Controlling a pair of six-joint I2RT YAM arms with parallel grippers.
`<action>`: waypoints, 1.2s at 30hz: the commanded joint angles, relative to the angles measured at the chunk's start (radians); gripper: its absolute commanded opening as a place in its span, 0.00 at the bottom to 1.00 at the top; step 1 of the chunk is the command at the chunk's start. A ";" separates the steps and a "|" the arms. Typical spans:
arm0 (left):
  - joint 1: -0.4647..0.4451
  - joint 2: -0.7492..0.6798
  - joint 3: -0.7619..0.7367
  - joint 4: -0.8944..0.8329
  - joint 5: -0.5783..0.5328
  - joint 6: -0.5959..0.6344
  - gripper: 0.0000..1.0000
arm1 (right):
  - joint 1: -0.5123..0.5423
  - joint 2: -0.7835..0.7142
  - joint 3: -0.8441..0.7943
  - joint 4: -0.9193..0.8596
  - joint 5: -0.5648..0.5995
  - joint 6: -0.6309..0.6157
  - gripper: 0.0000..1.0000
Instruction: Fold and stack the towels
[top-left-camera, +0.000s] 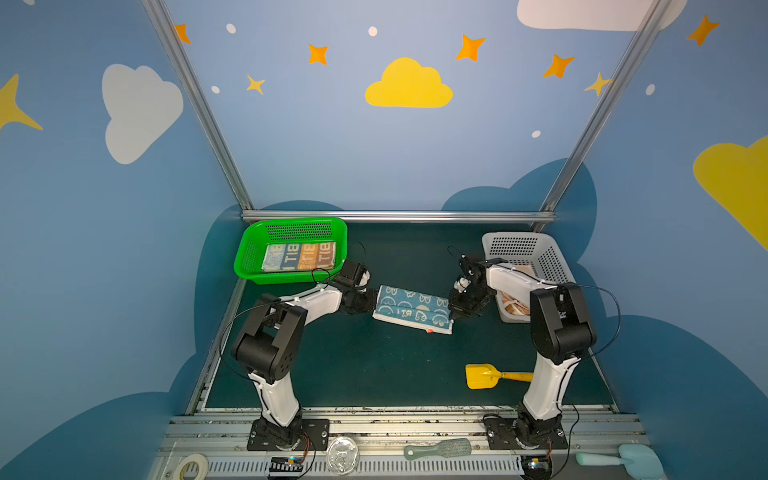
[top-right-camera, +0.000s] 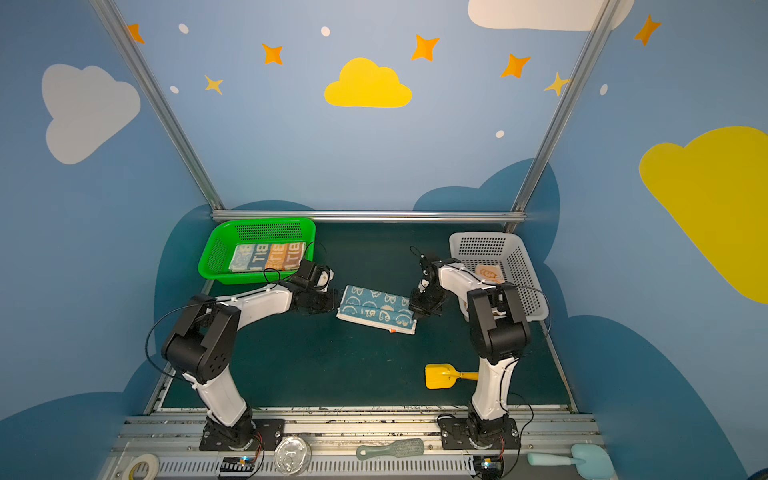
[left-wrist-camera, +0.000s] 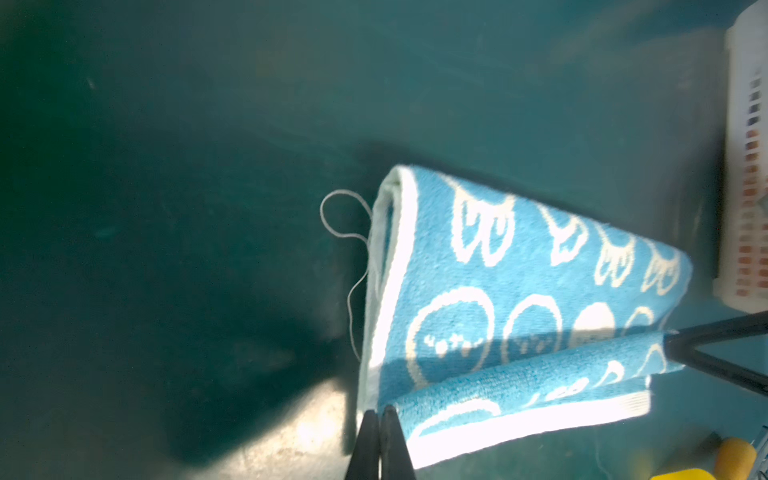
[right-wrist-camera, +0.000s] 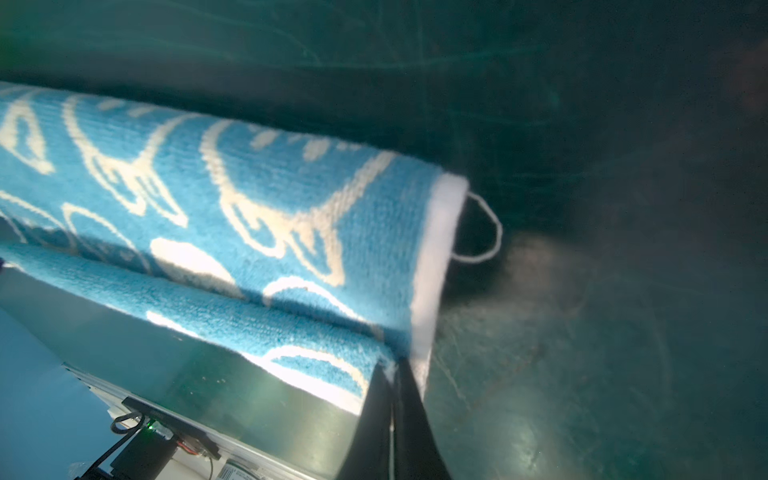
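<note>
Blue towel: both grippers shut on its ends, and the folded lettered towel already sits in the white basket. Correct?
No. The folded lettered towel lies in the green basket, not the white basket; both top views show it. The rest holds: the left gripper and right gripper are each shut on an end of the blue towel, as the wrist views show.

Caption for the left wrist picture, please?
Left pincer shut on a corner of the folded blue towel.

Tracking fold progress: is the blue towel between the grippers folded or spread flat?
Folded: the blue towel shows doubled layers, its upper flap lying over a white-edged lower layer.
</note>
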 joint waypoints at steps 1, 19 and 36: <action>0.000 0.010 -0.002 0.005 -0.016 -0.001 0.03 | 0.000 0.009 -0.018 0.012 0.029 0.010 0.00; -0.002 -0.090 0.022 -0.038 -0.036 0.000 0.03 | 0.003 -0.118 0.009 -0.051 0.046 -0.007 0.00; -0.013 -0.012 -0.019 0.018 -0.008 -0.014 0.03 | 0.023 -0.056 -0.111 0.048 0.012 0.011 0.00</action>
